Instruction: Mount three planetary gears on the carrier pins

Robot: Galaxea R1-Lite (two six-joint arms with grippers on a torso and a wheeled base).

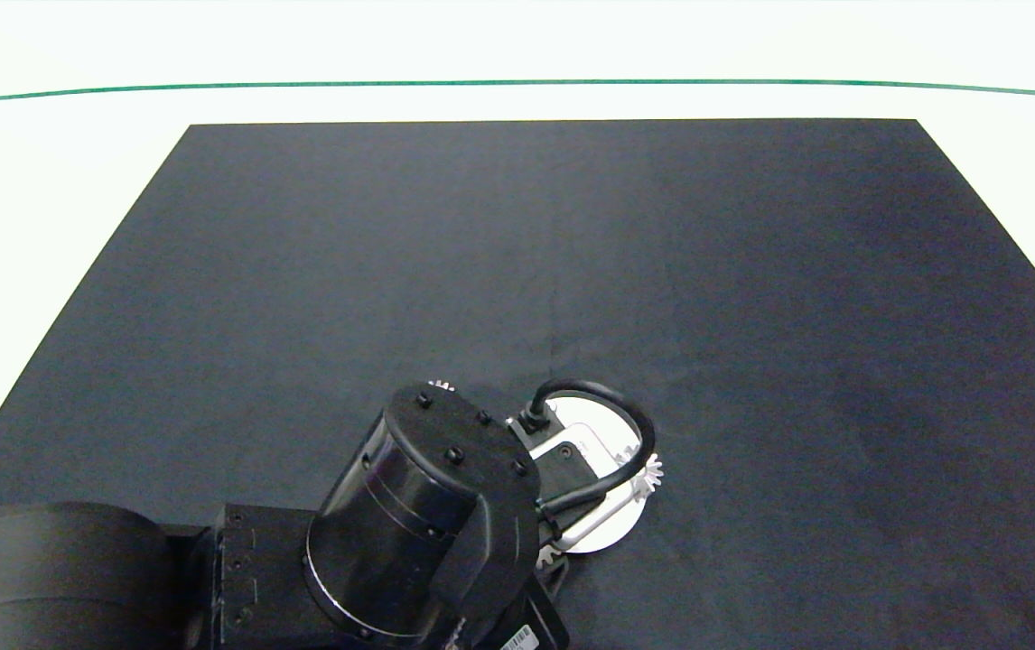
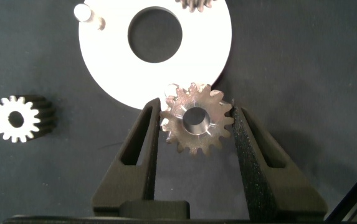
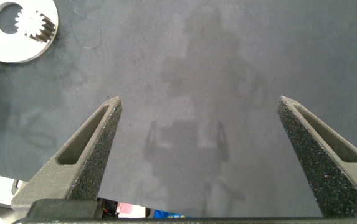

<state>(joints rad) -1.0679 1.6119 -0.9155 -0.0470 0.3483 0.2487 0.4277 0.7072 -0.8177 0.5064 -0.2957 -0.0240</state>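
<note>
Over the near middle of the dark desk (image 1: 572, 253), the left arm reached in from the head view's left edge, its bulk covering most of the white disc (image 1: 603, 537). Left claw (image 2: 195, 121) hung low above the disc's rim with its two fingers (image 2: 142, 140) closed against the toothed flanks of one silvery planetary gear (image 2: 195, 118). That gear was held flat, centre hole facing the wrist camera, overlapping the disc's outer edge. It was held up clear of the disc, not on a pin; nothing showed through the hole but dark.

One bare carrier pin (image 2: 82, 12) stood upright on the disc, near the rim, on the far side of the large centre hole from the gripped gear. A second gear (image 2: 197, 5) sat on the disc at the rim, only partly in the left wrist view; the pin under it was not visible. In the head view its teeth (image 1: 650, 477) jutted past the disc edge.

A third gear (image 2: 17, 117) lay on the desk mat, well apart from the disc, centre hole up, untouched.

Right claw (image 3: 200, 124) hovered over bare mat, fingers spread wide, holding nothing. Its arm did not show in the head view. A disc with a gear on it (image 3: 16, 28) showed in the corner of the right wrist view.
</note>
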